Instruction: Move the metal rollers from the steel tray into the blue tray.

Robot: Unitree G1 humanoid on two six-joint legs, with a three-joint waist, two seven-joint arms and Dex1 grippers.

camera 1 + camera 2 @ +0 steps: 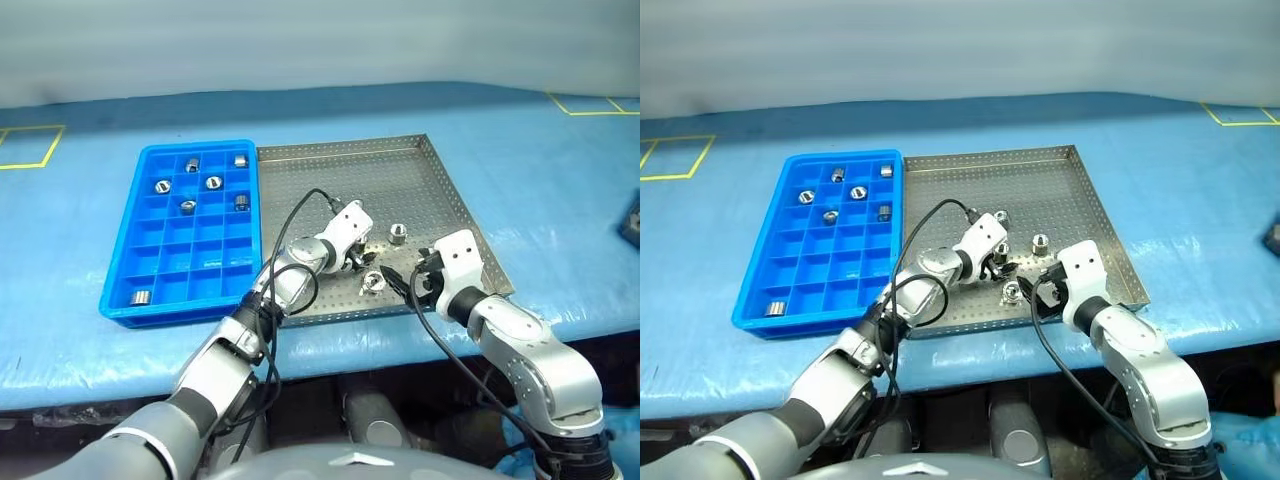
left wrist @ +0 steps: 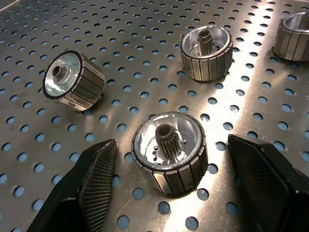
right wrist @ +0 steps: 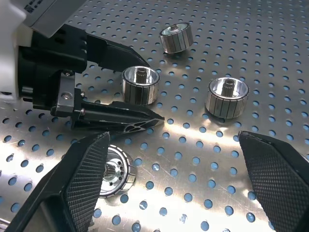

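The steel tray [image 1: 350,175] lies mid-table with several metal rollers on its perforated floor. My left gripper [image 2: 171,145] is open low over the tray, its fingers [image 2: 96,179] on either side of one upright roller [image 2: 169,157] with a gap on each side. Other rollers lie close by: one on its side [image 2: 72,82] and one upright [image 2: 206,46]. My right gripper [image 3: 178,188] is open just to the right, facing the left gripper [image 3: 153,89], with a roller [image 3: 113,176] beside one finger. The blue tray [image 1: 205,262] on the left holds several rollers [image 1: 213,182].
The blue table cover [image 1: 560,180] has yellow tape squares [image 1: 30,148] at the far corners. A dark object [image 1: 632,220] sits at the right edge. Black cables [image 1: 300,215] loop off both wrists over the tray's front rim, close to the table's front edge.
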